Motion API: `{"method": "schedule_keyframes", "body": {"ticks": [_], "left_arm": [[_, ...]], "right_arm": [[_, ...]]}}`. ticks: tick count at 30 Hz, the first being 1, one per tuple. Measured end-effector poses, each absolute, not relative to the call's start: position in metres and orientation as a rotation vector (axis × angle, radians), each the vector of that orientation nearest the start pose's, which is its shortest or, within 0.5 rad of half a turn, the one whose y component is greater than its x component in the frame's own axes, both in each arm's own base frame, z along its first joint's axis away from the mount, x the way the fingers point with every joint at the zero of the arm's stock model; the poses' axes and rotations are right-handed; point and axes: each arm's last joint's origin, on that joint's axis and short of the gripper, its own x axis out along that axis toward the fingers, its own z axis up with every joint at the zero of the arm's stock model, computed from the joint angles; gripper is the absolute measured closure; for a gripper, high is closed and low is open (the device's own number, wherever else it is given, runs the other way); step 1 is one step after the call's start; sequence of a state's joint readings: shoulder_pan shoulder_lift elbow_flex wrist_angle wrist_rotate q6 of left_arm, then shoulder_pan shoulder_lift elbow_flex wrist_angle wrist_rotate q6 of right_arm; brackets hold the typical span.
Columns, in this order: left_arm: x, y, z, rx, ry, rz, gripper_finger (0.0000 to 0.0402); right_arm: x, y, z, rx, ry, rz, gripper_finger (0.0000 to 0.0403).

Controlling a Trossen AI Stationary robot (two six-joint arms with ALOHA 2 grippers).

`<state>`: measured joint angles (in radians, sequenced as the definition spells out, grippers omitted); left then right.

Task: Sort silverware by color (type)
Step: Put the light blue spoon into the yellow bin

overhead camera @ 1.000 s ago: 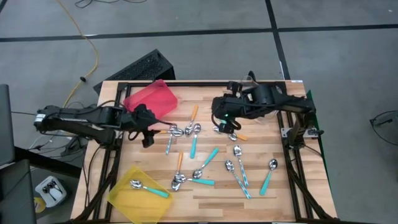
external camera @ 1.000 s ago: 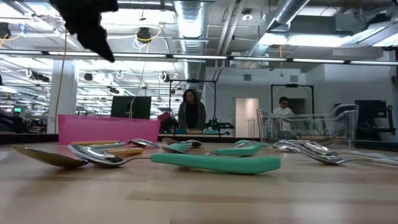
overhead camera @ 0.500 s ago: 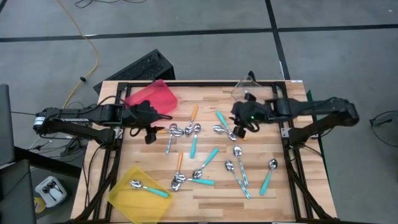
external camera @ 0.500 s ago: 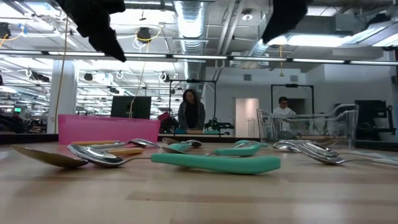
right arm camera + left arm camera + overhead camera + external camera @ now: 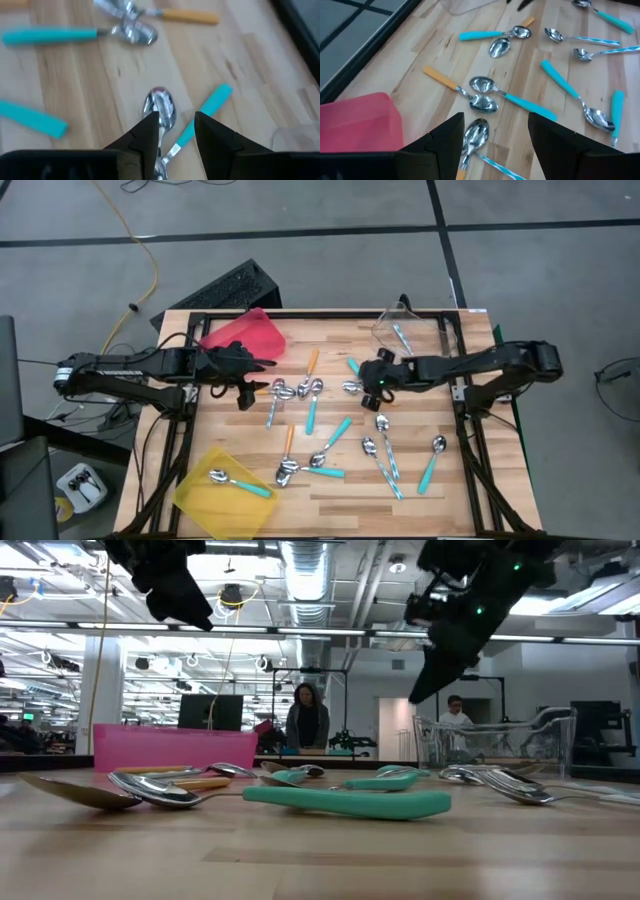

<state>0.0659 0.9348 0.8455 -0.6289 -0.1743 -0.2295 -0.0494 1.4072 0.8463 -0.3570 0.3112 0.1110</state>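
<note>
The wooden slatted surface (image 5: pixel 420 500) carries the silverware — small spoons with shiny metal bowls and slim plastic handles in teal, orange or light blue. Most lie scattered across its middle. One teal-handled spoon (image 5: pixel 238 482) lies in the yellow plastic bin (image 5: pixel 200 502) at the near left corner. One light-blue-handled spoon (image 5: pixel 402 338) lies in the clear plastic bin (image 5: pixel 440 330) at the far right edge. The red plastic bin (image 5: pixel 243 338) stands at the far left.

The right gripper (image 5: pixel 378 380) hangs above the surface near the clear bin. In the right wrist view its fingers (image 5: pixel 216 134) stand partly apart with nothing between them; a metal spoon bowl (image 5: pixel 159 107) on the surface shows in the gap.

The left gripper (image 5: pixel 243 384) hovers just beside the red bin. In the left wrist view its fingers (image 5: pixel 445 140) are spread wide and hold nothing. Beyond them lie an orange-handled spoon (image 5: pixel 447 82) and a teal-handled spoon with its bowl beside it (image 5: pixel 520 102) — the two bowls lie touching.
</note>
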Motion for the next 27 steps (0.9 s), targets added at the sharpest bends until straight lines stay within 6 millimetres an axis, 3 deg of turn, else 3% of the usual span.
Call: {"method": "schedule_keyframes", "body": {"ticks": [8,14,18,27], "left_arm": [[0.186,0.018,0.292,-0.154,0.664,0.336,0.0196],[0.186,0.018,0.292,-0.14,0.665,0.341,0.0196],[0.185,0.018,0.292,-0.133,0.674,0.339,0.0196],[0.185,0.018,0.292,-0.092,0.681,0.327,0.0196]], "right_arm": [[0.291,-0.034,0.18,-0.084,1.029,-0.382,0.0198],[0.289,-0.067,0.166,0.109,1.044,-0.558,0.015],[0.286,-0.081,0.164,0.195,1.035,-0.611,0.0143],[0.29,-0.077,0.164,0.283,0.98,-0.65,0.0143]]}}
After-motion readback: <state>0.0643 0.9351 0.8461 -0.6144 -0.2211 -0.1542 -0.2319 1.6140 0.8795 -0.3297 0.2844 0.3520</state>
